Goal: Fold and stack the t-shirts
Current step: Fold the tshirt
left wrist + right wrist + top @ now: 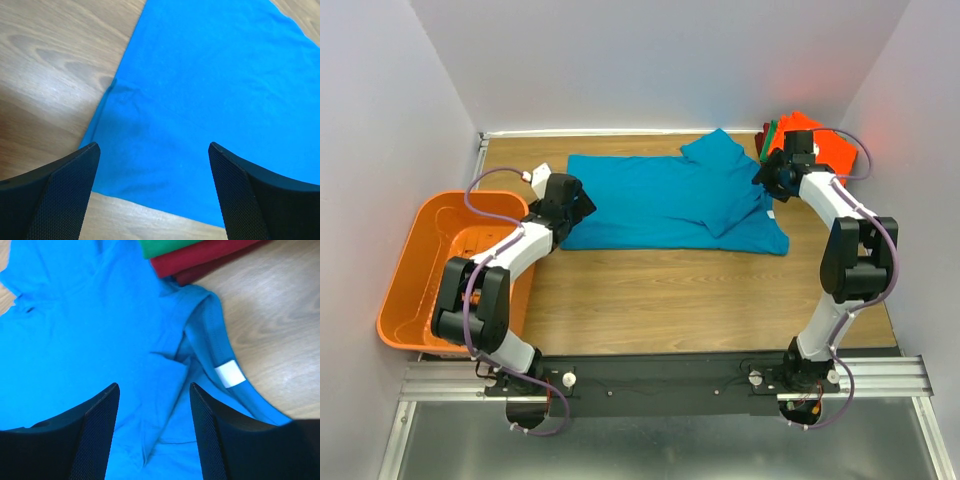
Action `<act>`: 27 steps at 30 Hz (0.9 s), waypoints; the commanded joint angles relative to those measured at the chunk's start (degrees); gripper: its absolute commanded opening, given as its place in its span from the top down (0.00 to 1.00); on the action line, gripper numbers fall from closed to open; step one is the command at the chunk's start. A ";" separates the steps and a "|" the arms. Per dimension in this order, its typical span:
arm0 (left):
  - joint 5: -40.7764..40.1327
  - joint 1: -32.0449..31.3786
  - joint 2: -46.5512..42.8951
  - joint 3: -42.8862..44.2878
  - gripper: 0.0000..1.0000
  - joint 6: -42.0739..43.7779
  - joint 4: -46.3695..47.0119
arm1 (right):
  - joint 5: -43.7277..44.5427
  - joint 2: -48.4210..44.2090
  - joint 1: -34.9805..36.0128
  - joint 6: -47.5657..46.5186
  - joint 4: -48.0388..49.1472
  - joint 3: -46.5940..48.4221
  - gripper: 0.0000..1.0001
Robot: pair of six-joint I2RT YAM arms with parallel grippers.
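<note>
Here's the wooden table (pixel 670 300), and sprawled across it is the blue t-shirt (pixel 660 200), spread mostly flat with one sleeve flopped over its body. Its long axis runs side to side, from one arm to the other, and that's what the next fold looks to depend on.

Off the shirt's left end sits the orange basket (pixel 420 250). Just beyond its right end, at the far corner, is the stack: an orange shirt (pixel 820 148) on top, with a green shirt (pixel 165 246) and a dark red shirt (pixel 200 260) peeking out beneath.

Each arm has an end to itself. The left gripper (pixel 582 203) hangs over the shirt's left end, the hem side, jaws spread wide, with nothing between them and only cloth below. The right gripper (pixel 767 185) hovers over the right end, the collar side, jaws parted and empty too, a bit narrower than the left pair. Neither is closer to the middle.

Just right of the right gripper's fingers is the small white label (pixel 230 374) inside the collar.
</note>
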 commanded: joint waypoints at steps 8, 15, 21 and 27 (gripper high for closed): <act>1.43 -6.72 -1.50 -2.74 0.09 3.19 3.28 | 2.14 -4.13 6.82 -4.08 1.98 -8.34 0.41; 1.35 -8.31 0.61 -1.69 0.09 4.34 3.28 | 5.38 -1.67 10.51 -3.46 2.15 -9.58 0.48; 1.00 -8.40 0.70 -1.69 0.09 4.34 3.19 | 8.37 -1.23 12.36 -3.28 2.07 -10.72 0.52; 1.26 -8.40 0.87 -1.25 0.09 4.16 3.02 | 8.99 1.14 13.77 -3.63 2.15 -10.29 0.52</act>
